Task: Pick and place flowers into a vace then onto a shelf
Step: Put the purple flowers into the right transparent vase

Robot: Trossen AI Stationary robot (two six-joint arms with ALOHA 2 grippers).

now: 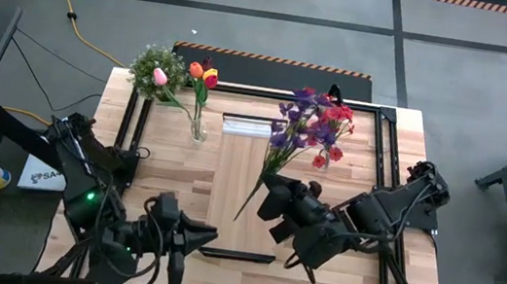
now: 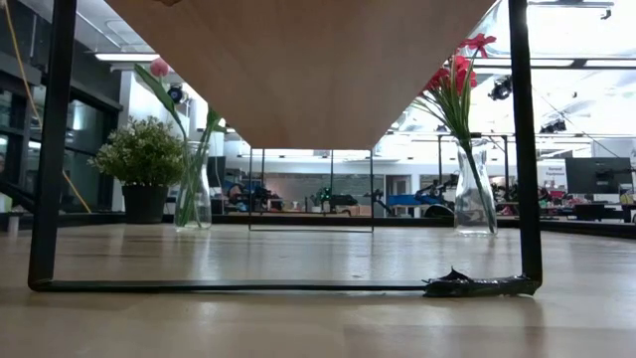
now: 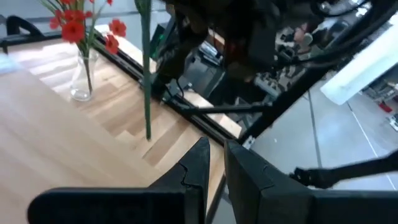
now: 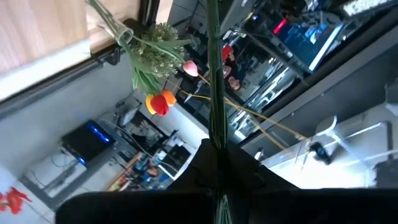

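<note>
My right gripper (image 1: 267, 189) is shut on a purple flower spray (image 1: 298, 118) over the light-wood shelf (image 1: 239, 175), which stands raised on a black frame (image 2: 52, 149). A red spray (image 1: 336, 124) stands with its stems in a glass vase (image 1: 321, 161) beside the shelf's far right. Orange, red and pink tulips (image 1: 200, 74) stand in a second glass vase (image 1: 198, 133) at the far left. My left gripper (image 1: 205, 239) hovers near the shelf's near end, fingers (image 3: 199, 165) slightly apart and nothing between them. My right gripper pinches the purple spray's green stem (image 4: 213, 127) between its two fingers, below the blossoms. The fingers lie across the stem. The spray is lifted clear and tilted: blossoms up toward the far edge, cut end (image 3: 148, 134) hanging free over the wood.
A bushy green potted plant (image 1: 153, 70) stands at the table's far left corner. The black frame's posts (image 2: 525, 139) and bottom bar (image 2: 238, 285) ring the shelf. A torn dark scrap (image 2: 477, 285) lies by one post. Bare tabletop (image 1: 398, 161) shows at the right.
</note>
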